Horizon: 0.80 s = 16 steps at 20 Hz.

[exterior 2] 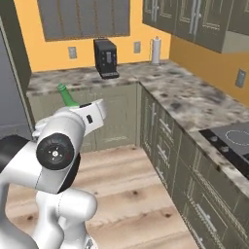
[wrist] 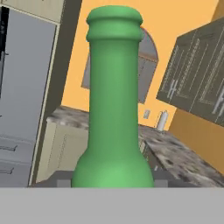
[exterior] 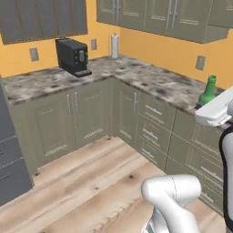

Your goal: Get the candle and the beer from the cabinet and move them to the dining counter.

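From the left base view I see a black coffee machine point(exterior: 73, 56) on the speckled granite worktop point(exterior: 136, 73), a white paper-towel roll point(exterior: 114, 46) in the corner beside it, and grey-beige wall cabinets with panelled doors point(exterior: 159, 16) above, all closed as far as I can tell. Further right, the slim green glass beer bottle point(exterior: 208, 91) rises from my hand, its neck up and free of the worktop behind it. In the hand view the bottle's long neck point(wrist: 113, 96) stands straight up between my fingertips; my gripper point(wrist: 112, 181) is narrowed round its lower body, so I am carrying it. I judge the beer half of the job partly done: the bottle is out of the cabinet and in transit, not yet set down. The long dining island with its sink and stools is not before me, so I reckon the drive there is left, then the candle, which I cannot find here
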Available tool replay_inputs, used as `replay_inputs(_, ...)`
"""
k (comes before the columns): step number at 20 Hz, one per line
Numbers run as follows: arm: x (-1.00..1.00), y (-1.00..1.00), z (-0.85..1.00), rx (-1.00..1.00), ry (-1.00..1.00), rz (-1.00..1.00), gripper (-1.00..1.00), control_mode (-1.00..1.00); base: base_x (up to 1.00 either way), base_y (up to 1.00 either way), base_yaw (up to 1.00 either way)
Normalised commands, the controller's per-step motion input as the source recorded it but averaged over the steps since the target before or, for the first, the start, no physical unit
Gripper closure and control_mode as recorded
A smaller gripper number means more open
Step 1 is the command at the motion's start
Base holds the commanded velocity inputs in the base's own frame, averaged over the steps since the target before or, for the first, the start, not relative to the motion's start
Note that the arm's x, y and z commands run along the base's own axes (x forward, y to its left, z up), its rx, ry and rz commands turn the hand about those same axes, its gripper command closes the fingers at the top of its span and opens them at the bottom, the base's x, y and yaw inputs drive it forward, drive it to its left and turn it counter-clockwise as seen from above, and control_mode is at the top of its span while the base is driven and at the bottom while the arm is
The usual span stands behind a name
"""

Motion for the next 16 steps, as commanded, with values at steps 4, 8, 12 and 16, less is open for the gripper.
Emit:
replay_inputs(4,0.0,0.0,0.0,0.0,0.0,0.0,1.0,1.0,-0.24,0.0,0.58)
replay_inputs(8,0.0,0.0,0.0,0.0,0.0,0.0,1.0,1.0,-0.21,0.0,0.6)
replay_inputs(12,0.0,0.0,0.0,0.0,0.0,0.0,1.0,1.0,-0.17,0.09,0.6)
replay_inputs(16,0.0,0.0,0.0,0.0,0.0,0.0,1.0,1.0,-0.1,0.08,0.59)
